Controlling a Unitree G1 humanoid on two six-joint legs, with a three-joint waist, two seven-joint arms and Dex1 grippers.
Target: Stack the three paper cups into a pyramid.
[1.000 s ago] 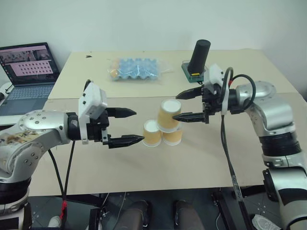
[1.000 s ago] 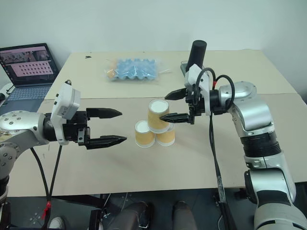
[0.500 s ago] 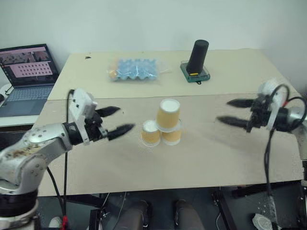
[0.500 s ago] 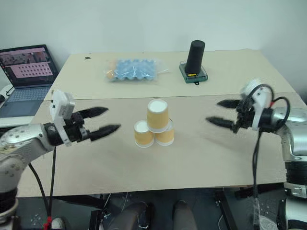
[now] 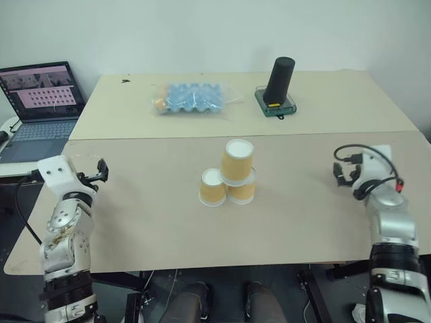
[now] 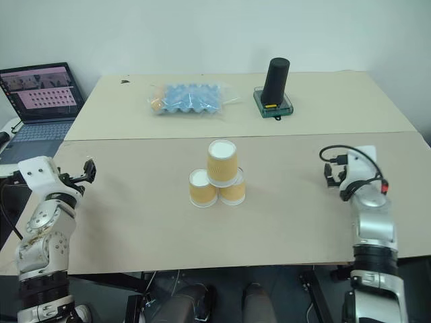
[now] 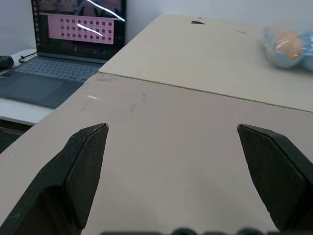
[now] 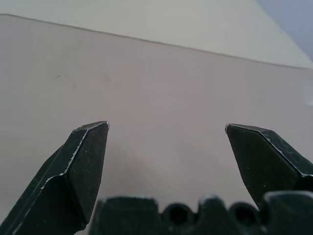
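Note:
The three paper cups stand mid-table as the pyramid: two orange-tan cups side by side, upside down, left (image 5: 212, 187) and right (image 5: 242, 192), and one cup (image 5: 237, 160) on top of them. My left gripper (image 7: 172, 127) is open and holds nothing. It hovers over the table's left edge (image 5: 97, 172), far from the cups. My right gripper (image 8: 166, 126) is also open and holds nothing, out near the table's right side (image 5: 345, 173). Bare tabletop lies between each pair of black fingers.
At the back stand a blue egg tray in a plastic bag (image 5: 192, 97) and a tall black cylinder on a green base (image 5: 279, 79). An open laptop (image 5: 40, 91) sits on a side table at the left. A seam (image 5: 168, 138) crosses the table behind the cups.
Both arms swung outward and down from beside the cups to the table's left and right sides. Their fingers now point forward. The cups have not moved.

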